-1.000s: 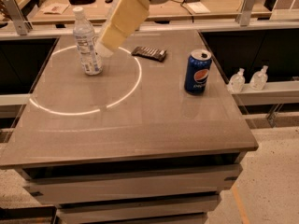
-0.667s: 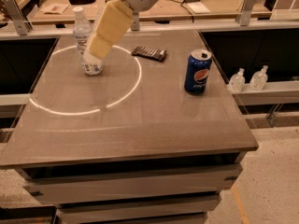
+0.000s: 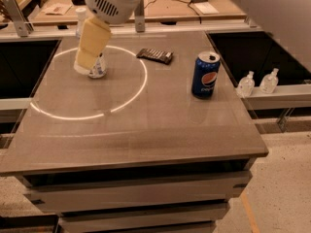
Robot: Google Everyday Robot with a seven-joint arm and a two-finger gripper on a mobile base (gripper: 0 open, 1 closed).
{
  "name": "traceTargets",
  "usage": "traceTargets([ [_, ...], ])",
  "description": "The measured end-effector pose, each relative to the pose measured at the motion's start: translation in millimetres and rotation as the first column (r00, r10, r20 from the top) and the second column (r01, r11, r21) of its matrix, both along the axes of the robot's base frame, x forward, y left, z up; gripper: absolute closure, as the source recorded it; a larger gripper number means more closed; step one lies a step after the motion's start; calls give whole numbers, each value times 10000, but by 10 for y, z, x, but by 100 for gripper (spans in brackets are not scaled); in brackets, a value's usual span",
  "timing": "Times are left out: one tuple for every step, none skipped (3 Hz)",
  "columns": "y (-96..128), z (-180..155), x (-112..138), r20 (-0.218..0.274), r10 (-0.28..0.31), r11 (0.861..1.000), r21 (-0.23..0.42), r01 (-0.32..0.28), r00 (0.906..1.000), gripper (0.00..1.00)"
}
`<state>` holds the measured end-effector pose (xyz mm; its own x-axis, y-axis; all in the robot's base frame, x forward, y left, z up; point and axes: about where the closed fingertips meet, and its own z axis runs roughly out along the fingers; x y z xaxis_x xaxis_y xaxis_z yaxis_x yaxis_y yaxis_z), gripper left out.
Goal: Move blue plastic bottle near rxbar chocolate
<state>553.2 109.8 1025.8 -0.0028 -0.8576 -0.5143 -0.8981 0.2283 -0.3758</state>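
The blue plastic bottle (image 3: 100, 69) stands upright at the back left of the table, inside the white circle. Only its base and its top show; the arm covers its middle. The gripper (image 3: 85, 66) reaches down from the top of the view in front of the bottle, and its cream-coloured end is level with the bottle's lower part, on its left side. The rxbar chocolate (image 3: 155, 56) lies flat at the back middle of the table, to the right of the bottle and apart from it.
A blue Pepsi can (image 3: 205, 75) stands at the right of the grey table (image 3: 146, 130). Two small clear pump bottles (image 3: 247, 85) stand on a ledge past the table's right edge. A white circle (image 3: 127, 99) is marked on the tabletop. Benches with clutter lie behind.
The arm has swung left and lower, so it now covers the bottle's middle. The bottle, the bar and the can stand where they were.
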Motion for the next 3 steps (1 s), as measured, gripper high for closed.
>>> traceTargets([
  [-93,19,95,364,-361,9989,-293,372,9987,0],
  [-92,20,93,368,-353,9989,-294,364,9987,0],
  [-81,75,270,105,-388,9989,-264,391,9992,0],
])
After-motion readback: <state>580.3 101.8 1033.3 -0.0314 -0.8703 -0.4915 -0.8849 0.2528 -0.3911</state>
